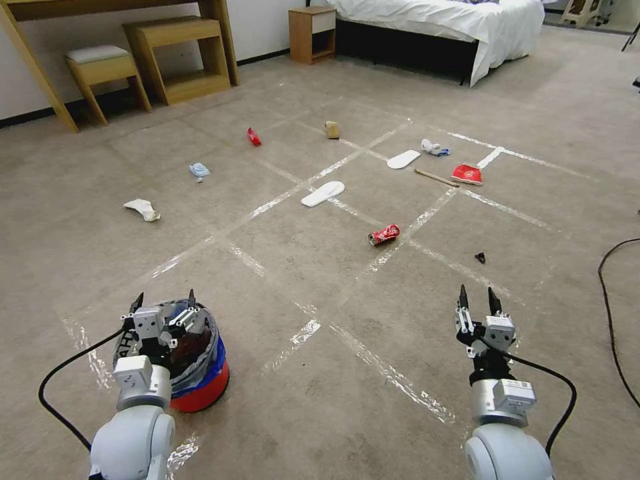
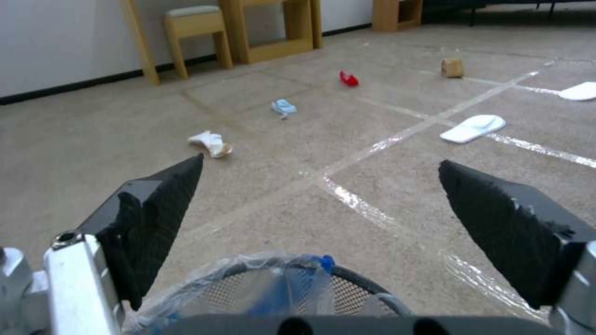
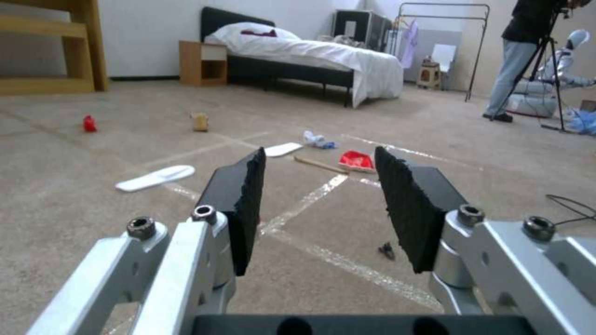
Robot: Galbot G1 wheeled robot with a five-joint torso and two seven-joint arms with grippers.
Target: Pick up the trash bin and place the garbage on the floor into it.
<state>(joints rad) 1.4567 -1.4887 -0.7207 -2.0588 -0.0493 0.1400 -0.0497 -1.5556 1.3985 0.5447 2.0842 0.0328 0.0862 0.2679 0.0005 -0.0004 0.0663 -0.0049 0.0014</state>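
Left gripper (image 1: 165, 301) hovering over bin (image 1: 207, 383), fingers spread wide, gripping nothing. Bin sitting on carpet (image 1: 347, 413). Right gripper (image 1: 477, 299) hanging partly open, empty. Can (image 1: 384, 235), slippers (image 1: 323, 193), tissues (image 1: 143, 209) lying scattered across carpet, well apart from bin.

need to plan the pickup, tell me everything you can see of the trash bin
The trash bin is a small round bucket, red at the base with a blue band above, lined with a crinkled translucent bag; the left wrist view shows dark mesh inside. It stands upright on the floor, under the open left gripper.
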